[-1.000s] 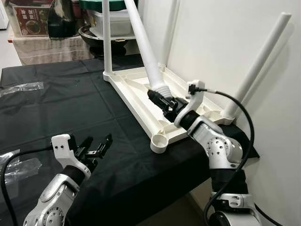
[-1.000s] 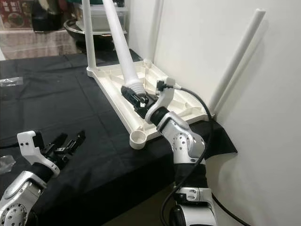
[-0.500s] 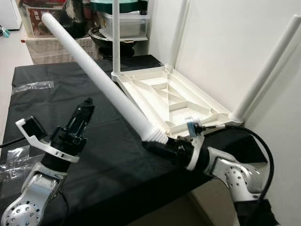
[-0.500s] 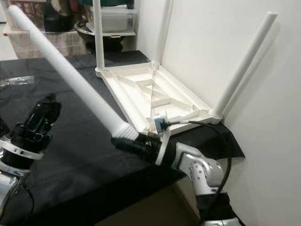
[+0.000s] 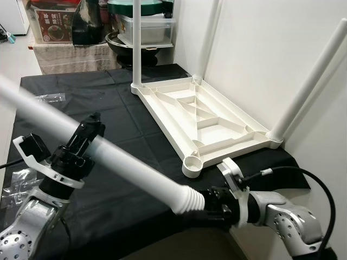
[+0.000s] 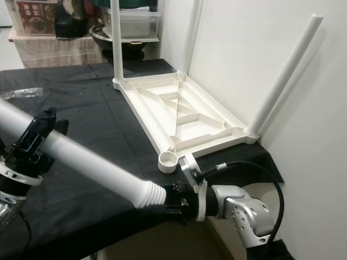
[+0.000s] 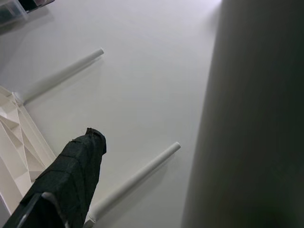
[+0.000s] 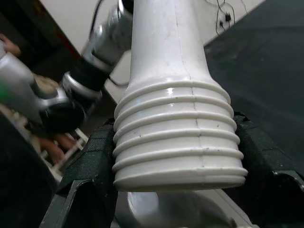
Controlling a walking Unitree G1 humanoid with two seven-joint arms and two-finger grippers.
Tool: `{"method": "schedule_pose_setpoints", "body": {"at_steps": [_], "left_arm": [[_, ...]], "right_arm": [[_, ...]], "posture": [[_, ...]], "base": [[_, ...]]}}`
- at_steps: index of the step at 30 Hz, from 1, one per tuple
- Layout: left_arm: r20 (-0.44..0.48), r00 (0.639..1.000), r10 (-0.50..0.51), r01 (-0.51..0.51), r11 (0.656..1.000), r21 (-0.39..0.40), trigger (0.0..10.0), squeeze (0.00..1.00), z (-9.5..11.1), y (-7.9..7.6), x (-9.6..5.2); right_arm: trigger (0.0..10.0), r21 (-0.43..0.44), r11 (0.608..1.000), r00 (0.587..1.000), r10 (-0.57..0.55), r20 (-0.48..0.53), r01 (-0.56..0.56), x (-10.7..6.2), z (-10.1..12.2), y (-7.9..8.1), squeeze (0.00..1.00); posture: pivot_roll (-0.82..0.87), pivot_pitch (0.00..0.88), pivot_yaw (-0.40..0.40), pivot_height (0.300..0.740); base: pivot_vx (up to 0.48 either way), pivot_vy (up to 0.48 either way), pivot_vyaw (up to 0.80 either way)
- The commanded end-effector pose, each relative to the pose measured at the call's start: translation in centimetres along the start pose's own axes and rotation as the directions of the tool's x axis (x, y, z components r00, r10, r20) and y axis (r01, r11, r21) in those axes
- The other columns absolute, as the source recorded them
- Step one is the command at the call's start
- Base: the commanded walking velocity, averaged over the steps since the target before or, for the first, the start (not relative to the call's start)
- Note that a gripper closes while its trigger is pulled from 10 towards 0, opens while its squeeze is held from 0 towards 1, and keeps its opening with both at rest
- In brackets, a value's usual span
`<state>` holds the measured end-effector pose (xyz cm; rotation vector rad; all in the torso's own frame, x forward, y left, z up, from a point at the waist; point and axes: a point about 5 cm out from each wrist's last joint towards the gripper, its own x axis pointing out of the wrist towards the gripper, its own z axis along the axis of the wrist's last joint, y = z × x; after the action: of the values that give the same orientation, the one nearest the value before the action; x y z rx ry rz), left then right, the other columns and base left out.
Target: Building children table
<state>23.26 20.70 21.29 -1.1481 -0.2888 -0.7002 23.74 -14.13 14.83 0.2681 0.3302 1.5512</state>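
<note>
The white children's table top [image 5: 206, 116] lies upside down on the black cloth, with three legs standing up from its corners. Its near left corner socket [image 5: 191, 164] is bare. My right gripper [image 5: 210, 203] is shut on the ribbed threaded end [image 8: 175, 137] of the loose white leg [image 5: 130, 165], low at the table's front edge. The black pads [image 8: 92, 161] press it from both sides. The leg slants up and to the left, out of view. My left gripper [image 5: 89, 131] points up across the leg and touches it; one black finger [image 7: 71, 180] shows beside the leg's blurred shaft.
A white wall [image 5: 260, 43] runs along the right, close behind the table top. Pots and a storage box [image 5: 146, 24] crowd the back. Clear plastic bags [image 5: 46, 97] lie on the cloth [image 5: 124, 114] at the left. The cloth's front edge is just under my right gripper.
My right gripper has carried the leg from the table top's frame down to the front edge, swinging its free end far left. The left gripper has risen and now meets the leg.
</note>
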Motion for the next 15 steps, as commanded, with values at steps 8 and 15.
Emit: {"method": "schedule_pose_setpoints", "body": {"at_steps": [8, 15], "left_arm": [[-0.078, 0.992, -0.102, 0.101, 0.995, -0.009, 0.0, 0.00, -0.2, -1.2, 0.7], [-0.175, 0.976, -0.132, 0.132, 0.991, -0.007, 0.0, 0.00, -1.1, -1.9, 0.1]], "right_arm": [[0.0, 0.009, 1.000, 0.999, 0.008, -0.053, -0.007, -0.4, -0.1, -0.8, 0.00], [0.0, 0.002, 1.000, 0.998, 0.027, -0.048, -0.027, -0.5, 0.1, -0.7, 0.00]], "posture": [[0.06, 0.000, -0.087, 0.740], [0.06, 0.000, -0.087, 0.740]], "base": [[0.000, 0.000, 0.00], [0.000, 0.000, 0.00]]}}
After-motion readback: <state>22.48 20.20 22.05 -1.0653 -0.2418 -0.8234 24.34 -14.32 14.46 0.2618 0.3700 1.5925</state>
